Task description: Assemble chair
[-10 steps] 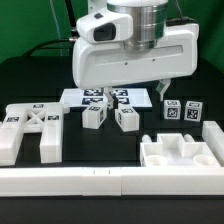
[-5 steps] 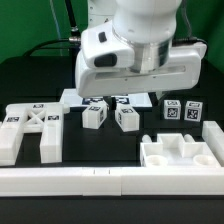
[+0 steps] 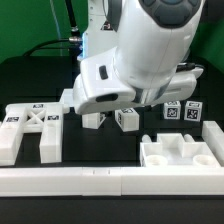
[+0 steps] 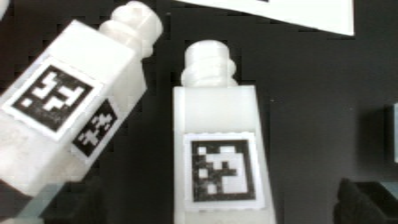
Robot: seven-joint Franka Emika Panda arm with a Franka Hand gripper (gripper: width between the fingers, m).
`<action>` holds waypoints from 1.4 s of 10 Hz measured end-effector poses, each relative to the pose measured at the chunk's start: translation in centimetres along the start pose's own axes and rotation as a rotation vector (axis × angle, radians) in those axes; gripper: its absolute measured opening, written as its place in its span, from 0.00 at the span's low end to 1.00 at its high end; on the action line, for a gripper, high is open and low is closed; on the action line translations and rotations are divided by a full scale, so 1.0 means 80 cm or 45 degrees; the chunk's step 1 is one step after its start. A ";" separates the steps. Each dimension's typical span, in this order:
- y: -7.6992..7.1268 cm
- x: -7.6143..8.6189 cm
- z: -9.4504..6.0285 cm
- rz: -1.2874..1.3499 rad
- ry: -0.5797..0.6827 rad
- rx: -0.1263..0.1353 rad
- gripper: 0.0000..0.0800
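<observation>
Two tagged leg blocks side by side

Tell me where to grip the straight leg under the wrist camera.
Take the straight leg from above, across its long flat sides at mid-body. It lies tag-up; the peg end is narrow and rounded, and the tilted leg sits close beside it.

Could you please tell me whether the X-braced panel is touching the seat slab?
Apart. The exterior view shows the X-braced panel on its left and the seat slab on its right, with black table between them.
</observation>
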State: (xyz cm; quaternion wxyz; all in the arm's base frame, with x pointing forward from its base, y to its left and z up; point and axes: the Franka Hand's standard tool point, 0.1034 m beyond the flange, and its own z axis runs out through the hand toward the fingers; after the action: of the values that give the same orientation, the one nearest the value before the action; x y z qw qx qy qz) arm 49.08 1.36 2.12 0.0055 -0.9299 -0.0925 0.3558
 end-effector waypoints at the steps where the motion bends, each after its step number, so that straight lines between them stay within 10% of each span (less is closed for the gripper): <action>1: 0.001 0.002 0.004 -0.002 0.003 0.001 0.81; 9: 0.003 0.009 0.007 -0.012 -0.259 0.036 0.81; 11: 0.002 0.012 0.008 -0.015 -0.248 0.034 0.74; 12: 0.002 0.013 0.009 -0.015 -0.250 0.035 0.51; 14: 0.000 0.013 0.009 -0.018 -0.250 0.033 0.36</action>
State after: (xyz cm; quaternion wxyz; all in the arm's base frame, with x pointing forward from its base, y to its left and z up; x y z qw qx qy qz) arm 49.37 1.51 0.89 0.0111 -0.8897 -0.0946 0.4465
